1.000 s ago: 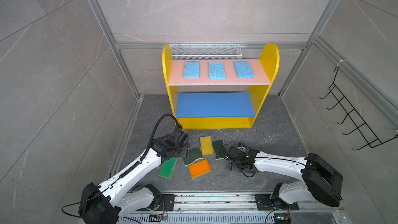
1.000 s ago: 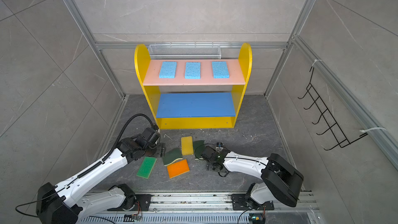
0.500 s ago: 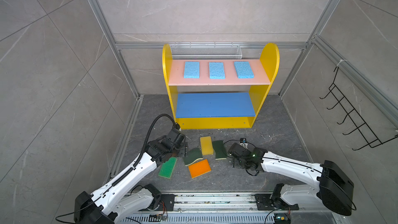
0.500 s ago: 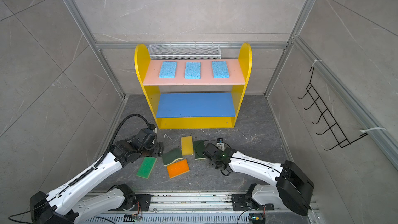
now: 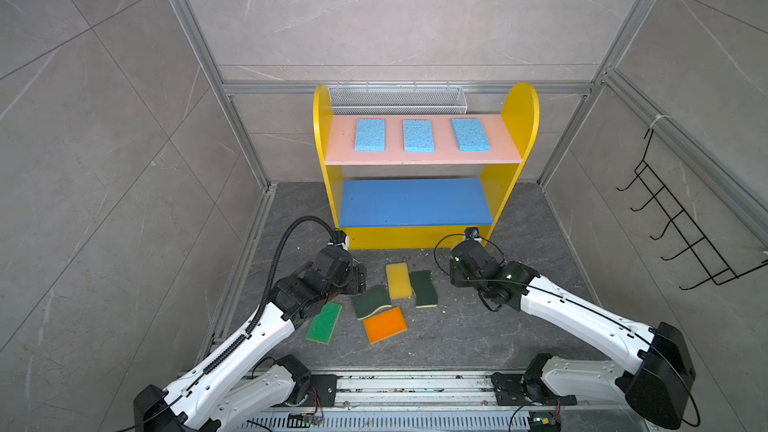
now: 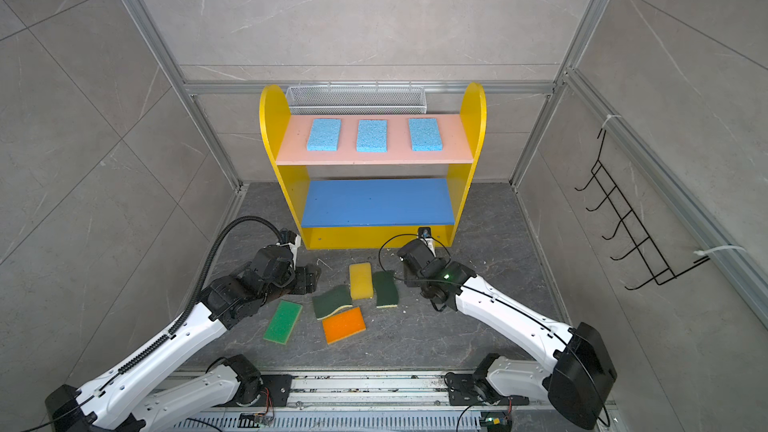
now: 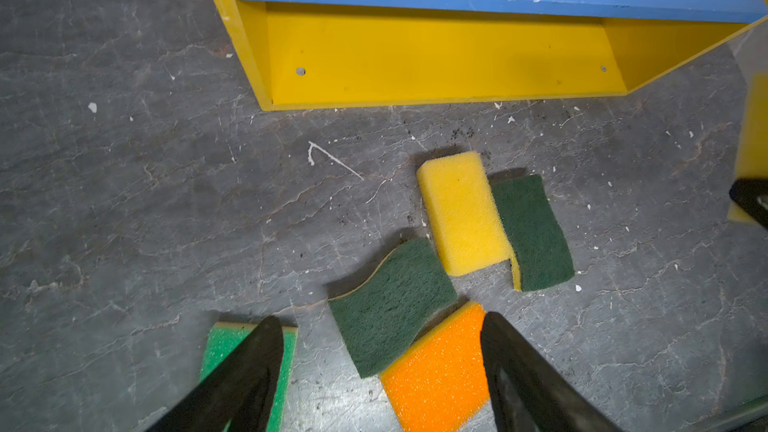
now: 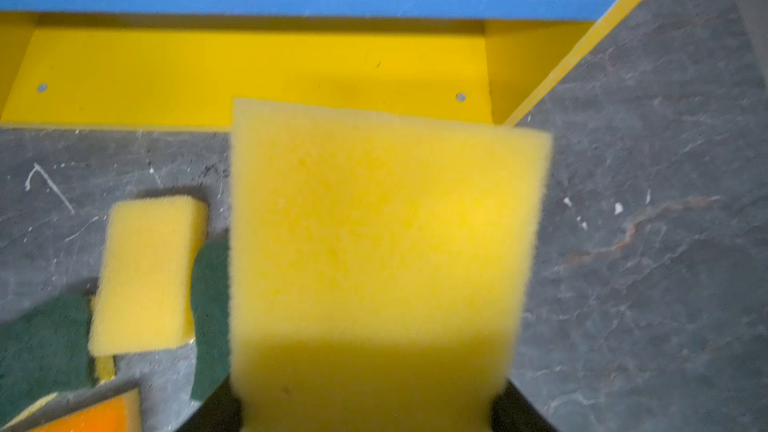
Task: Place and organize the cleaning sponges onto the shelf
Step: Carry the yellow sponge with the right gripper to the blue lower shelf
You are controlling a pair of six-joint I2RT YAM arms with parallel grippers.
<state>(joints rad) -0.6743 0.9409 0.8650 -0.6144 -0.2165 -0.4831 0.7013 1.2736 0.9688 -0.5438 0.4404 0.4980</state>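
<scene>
The shelf [image 5: 519, 118] stands at the back, with three light blue sponges [image 5: 369, 135] [image 5: 418, 135] [image 5: 470, 134] in a row on its pink upper board. Its blue middle board [image 5: 415, 201] is bare. On the floor in front lie a yellow sponge [image 5: 398, 280], two dark-green wavy sponges [image 5: 424, 288] [image 5: 371, 301], an orange sponge [image 5: 385, 324] and a bright green sponge [image 5: 324, 322]. My left gripper [image 7: 380, 320] hovers open over the left dark-green one, with nothing between its fingers. My right gripper [image 8: 365, 405] is shut on a second yellow sponge [image 8: 382, 243], close to the shelf's yellow base [image 8: 249, 72].
A silver wire-mesh basket [image 5: 397, 98] hangs on the back wall behind the shelf. A black wire hook rack [image 5: 681, 222] is on the right wall. Aluminium frame posts run along the floor edges. White crumbs dot the grey floor [image 7: 124, 201].
My right gripper has risen from the floor beside the sponge pile and moved toward the shelf's right end, carrying the yellow sponge. The left gripper has risen a little, nearly straight up.
</scene>
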